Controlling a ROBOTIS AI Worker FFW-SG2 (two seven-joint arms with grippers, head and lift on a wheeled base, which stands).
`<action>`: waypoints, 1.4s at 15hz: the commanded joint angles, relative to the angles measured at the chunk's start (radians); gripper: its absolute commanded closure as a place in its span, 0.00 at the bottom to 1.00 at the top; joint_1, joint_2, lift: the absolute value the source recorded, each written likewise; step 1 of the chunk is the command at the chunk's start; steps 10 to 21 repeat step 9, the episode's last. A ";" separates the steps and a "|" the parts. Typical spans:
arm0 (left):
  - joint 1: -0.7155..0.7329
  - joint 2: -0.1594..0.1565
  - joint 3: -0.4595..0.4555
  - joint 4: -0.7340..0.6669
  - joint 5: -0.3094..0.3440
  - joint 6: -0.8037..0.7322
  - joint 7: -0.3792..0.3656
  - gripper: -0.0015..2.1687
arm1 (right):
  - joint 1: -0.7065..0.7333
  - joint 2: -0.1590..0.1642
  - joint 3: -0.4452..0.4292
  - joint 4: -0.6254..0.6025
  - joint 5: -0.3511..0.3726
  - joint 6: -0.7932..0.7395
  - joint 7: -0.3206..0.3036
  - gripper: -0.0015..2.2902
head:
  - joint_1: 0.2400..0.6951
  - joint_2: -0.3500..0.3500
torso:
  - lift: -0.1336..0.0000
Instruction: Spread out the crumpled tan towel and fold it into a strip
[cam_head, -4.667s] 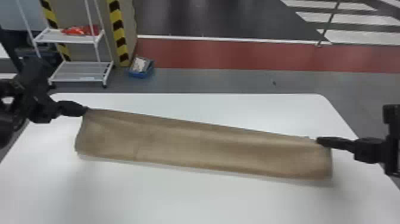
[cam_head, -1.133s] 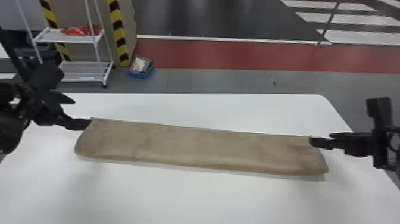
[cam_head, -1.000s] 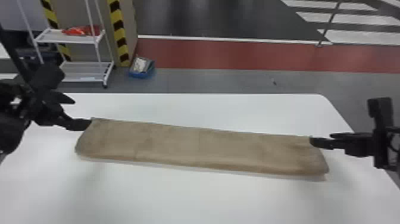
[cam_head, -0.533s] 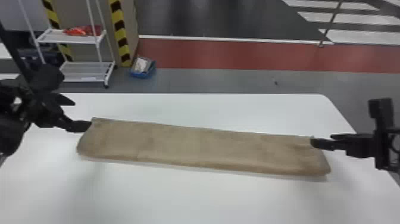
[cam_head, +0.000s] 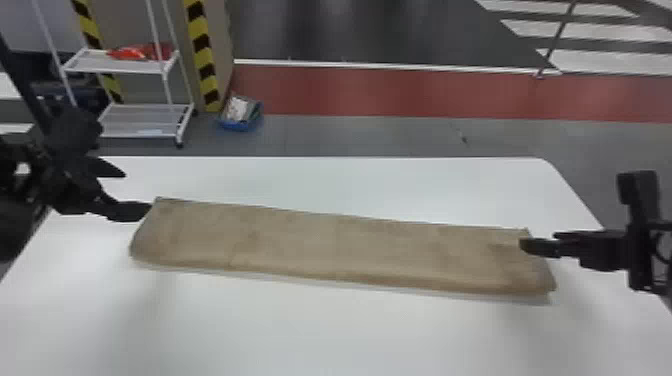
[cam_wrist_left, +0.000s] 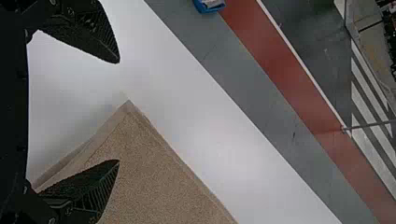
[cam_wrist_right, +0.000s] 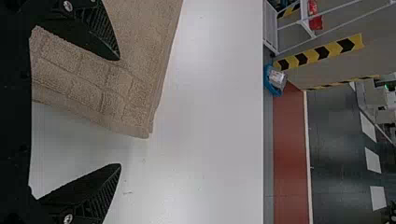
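Two hands are being held at opposite ends of the tan towel (cam_head: 340, 245), and nothing is being gripped by either. The left hand (cam_head: 137, 191) is being held wide open, one finger (cam_wrist_left: 88, 182) being placed over the towel near its far left corner, the other (cam_wrist_left: 88, 37) over white surface beside it. The right hand (cam_head: 537, 240) is being held wide open too; the towel's right end is being overlapped by one finger (cam_wrist_right: 93, 37), while the other (cam_wrist_right: 88, 191) is being held off to the side. Between the hands, a long, flat folded strip is being formed by the towel, its right end being set slightly nearer the robot. A grid of woven lines is being shown near the right end's corner. The whole strip is being supported by the white table (cam_head: 350, 330), and a soft shadow is being cast along its near edge. Farther out, a blue bin (cam_head: 240, 123) is being supported by the grey floor (cam_head: 350, 135), beside a white rack (cam_head: 117, 67) by which a red item (cam_head: 142, 51) is being carried.
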 joint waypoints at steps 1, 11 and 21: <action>0.006 0.005 0.004 -0.002 0.002 0.000 -0.001 0.07 | 0.001 0.002 0.001 -0.001 0.000 0.006 0.000 0.03 | 1.00 0.41 | 0.07; 0.029 0.010 0.014 -0.030 0.012 0.009 -0.021 0.07 | 0.001 0.010 0.004 -0.012 0.000 0.022 -0.001 0.03 | 1.00 0.42 | 0.07; 0.029 0.010 0.014 -0.030 0.012 0.009 -0.021 0.07 | 0.001 0.010 0.004 -0.012 0.000 0.022 -0.001 0.03 | 1.00 0.42 | 0.07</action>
